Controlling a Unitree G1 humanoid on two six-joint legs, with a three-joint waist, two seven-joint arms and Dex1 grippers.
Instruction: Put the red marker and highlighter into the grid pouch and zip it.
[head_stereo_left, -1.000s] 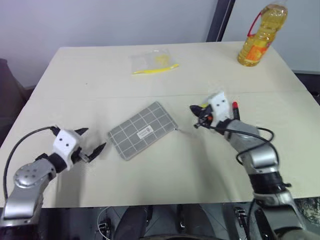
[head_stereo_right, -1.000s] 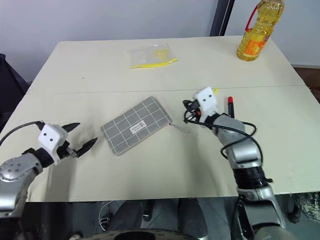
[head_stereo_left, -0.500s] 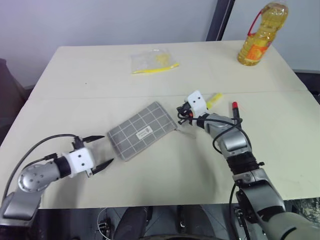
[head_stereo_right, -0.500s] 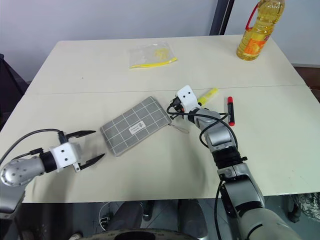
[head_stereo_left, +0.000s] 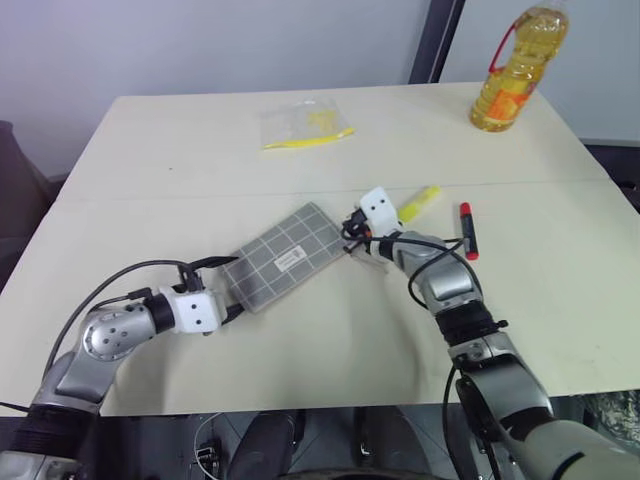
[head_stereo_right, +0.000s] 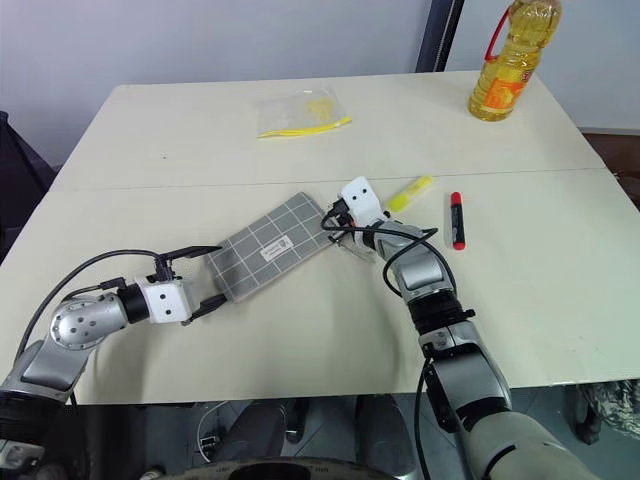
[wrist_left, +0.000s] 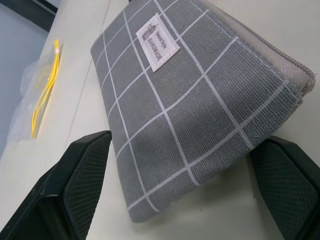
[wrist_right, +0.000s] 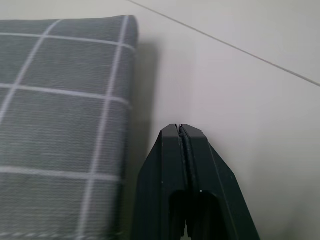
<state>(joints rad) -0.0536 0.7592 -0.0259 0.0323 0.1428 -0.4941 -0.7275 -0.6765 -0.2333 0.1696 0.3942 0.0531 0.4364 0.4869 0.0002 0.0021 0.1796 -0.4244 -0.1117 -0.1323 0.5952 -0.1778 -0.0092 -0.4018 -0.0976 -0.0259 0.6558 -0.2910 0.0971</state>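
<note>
- Two risks I see first, and both are at the grid pouch (head_stereo_right: 272, 247), which lies flat near the middle of the table (head_stereo_right: 560, 330). My left gripper (head_stereo_right: 196, 277) has its fingers spread wide around the pouch's near corner. If they close on only the thin soft edge, I think the fabric can fold or slip out.
- My right gripper (head_stereo_left: 349, 222) is pressed closed with nothing in it, its tip just beside the pouch's far end, where the zipper pull (head_stereo_right: 352, 251) lies on the table. The pull is small, so I could miss it or push the whole pouch away.
- The pouch is grey woven cloth with white grid lines and a small white label (wrist_left: 158, 41). It is rectangular and looks limp.
- The highlighter (head_stereo_right: 410, 193), chunky and bright yellow, lies just behind my right gripper. The red marker (head_stereo_right: 457, 219), slim with red ends, lies near it on the right. Both are round and smooth, so they could roll if I bump them.
- A clear plastic bag (head_stereo_right: 297, 110) and an oil bottle (head_stereo_right: 505, 60) stand well apart, at the far side.
</note>
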